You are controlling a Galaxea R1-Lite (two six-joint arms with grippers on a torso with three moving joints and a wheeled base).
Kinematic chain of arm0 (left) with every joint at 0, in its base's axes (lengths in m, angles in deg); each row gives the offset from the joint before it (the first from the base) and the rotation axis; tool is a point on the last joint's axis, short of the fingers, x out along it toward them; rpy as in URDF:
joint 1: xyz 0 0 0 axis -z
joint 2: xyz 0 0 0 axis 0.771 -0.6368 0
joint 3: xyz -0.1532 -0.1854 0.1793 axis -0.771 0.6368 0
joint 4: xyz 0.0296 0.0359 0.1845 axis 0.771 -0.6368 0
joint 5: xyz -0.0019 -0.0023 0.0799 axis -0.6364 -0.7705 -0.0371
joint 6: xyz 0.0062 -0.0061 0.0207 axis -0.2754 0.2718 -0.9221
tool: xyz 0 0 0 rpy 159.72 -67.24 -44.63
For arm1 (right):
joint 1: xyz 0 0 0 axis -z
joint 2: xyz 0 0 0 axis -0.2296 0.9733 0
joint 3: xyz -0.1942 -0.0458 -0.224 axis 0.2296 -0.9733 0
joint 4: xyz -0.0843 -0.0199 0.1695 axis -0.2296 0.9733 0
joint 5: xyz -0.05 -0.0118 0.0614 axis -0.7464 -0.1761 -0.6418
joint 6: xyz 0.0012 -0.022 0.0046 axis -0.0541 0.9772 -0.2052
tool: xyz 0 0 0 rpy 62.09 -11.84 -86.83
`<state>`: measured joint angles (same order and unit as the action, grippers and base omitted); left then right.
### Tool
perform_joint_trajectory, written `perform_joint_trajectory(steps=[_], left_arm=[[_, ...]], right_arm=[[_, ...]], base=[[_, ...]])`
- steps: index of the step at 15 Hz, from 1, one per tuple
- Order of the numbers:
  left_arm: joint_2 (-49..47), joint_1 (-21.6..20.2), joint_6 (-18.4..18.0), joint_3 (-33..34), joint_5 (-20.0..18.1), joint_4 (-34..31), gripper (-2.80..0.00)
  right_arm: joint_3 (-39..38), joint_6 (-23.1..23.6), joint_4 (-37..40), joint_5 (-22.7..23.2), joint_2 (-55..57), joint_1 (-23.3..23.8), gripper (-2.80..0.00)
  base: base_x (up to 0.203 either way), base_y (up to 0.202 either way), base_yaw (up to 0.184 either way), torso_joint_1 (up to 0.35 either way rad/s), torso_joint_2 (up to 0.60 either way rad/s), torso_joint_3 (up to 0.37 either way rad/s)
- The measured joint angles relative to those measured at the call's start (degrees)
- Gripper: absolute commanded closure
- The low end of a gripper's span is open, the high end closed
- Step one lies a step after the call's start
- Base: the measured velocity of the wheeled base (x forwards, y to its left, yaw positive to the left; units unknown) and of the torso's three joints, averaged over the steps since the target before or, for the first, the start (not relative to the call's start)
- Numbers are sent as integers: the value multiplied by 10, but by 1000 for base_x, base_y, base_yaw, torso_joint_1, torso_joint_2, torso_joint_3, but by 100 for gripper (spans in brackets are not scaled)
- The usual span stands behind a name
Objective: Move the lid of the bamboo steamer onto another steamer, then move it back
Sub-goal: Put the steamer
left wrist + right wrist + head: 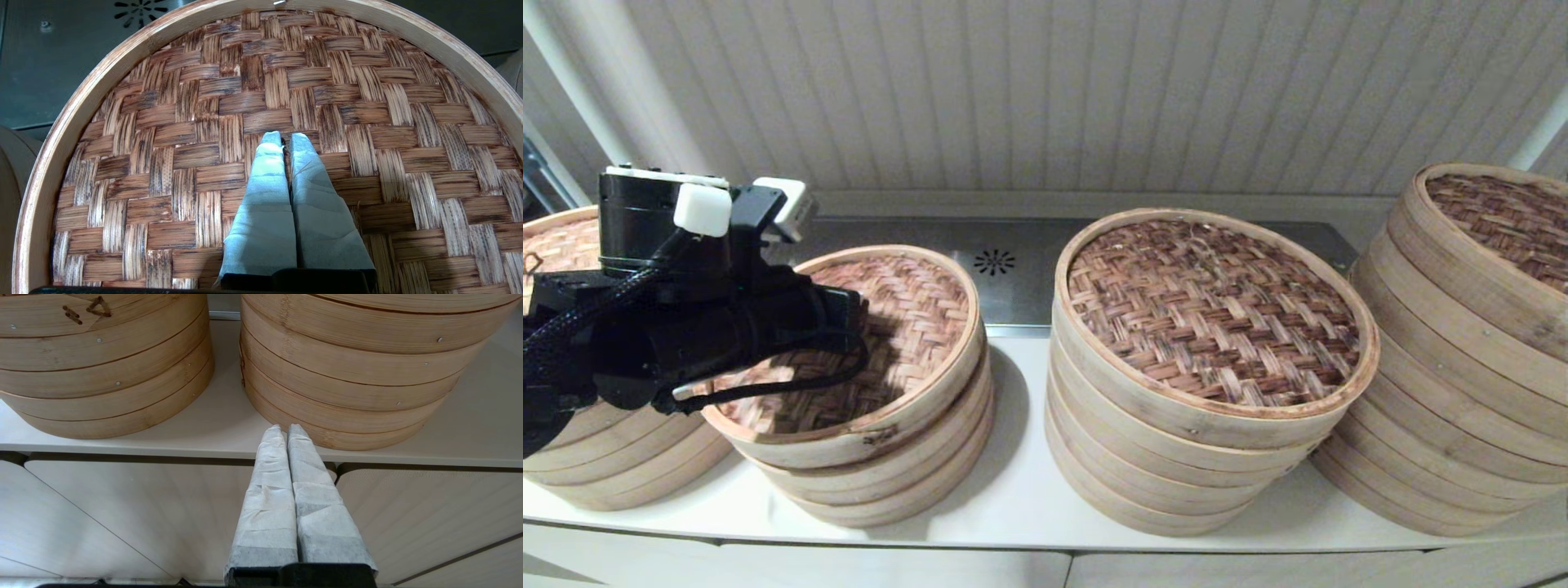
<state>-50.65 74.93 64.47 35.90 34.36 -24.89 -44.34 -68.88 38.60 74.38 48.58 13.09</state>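
On the white counter (pixel 1013 498) stood four stacks of bamboo steamers, and the head view alone took in the whole row: a far-left stack (pixel 572 465) mostly hidden behind the left arm, a low stack (pixel 907 457) second from the left, a taller middle-right stack (pixel 1168 441), and the tallest stack (pixel 1462 392) at the far right. The bamboo steamer lid (pixel 915 327) sat on top of the low stack, its woven face up and its rim tilted a little toward the camera. The left gripper (pixel 285 141) was over that lid, but the head view showed only the black wrist and cable covering the lid's near-left part (the fingers themselves were out of sight there). The left wrist view supplied what was missing: the two padded fingers (pixel 265 196) were pressed together with barely a seam between them, holding nothing, their tips over the woven centre of the lid (pixel 367 122), well inside the rim; whether they touched the weave could not be told. The right gripper (pixel 285 433), not seen from the head camera, showed only in its own wrist view, its jaws likewise closed on nothing, out in front of the counter edge (pixel 122 447) and facing the gap between two stacks' side walls.
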Motion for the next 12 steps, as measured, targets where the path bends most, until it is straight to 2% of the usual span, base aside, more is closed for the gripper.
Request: perform_joint_trajectory(steps=[12], left_arm=[[-5,2,0,0,-1,0,0]], right_arm=[[1,0,2,0,0,0,0]], base=[[0,0,0,0,0,0]])
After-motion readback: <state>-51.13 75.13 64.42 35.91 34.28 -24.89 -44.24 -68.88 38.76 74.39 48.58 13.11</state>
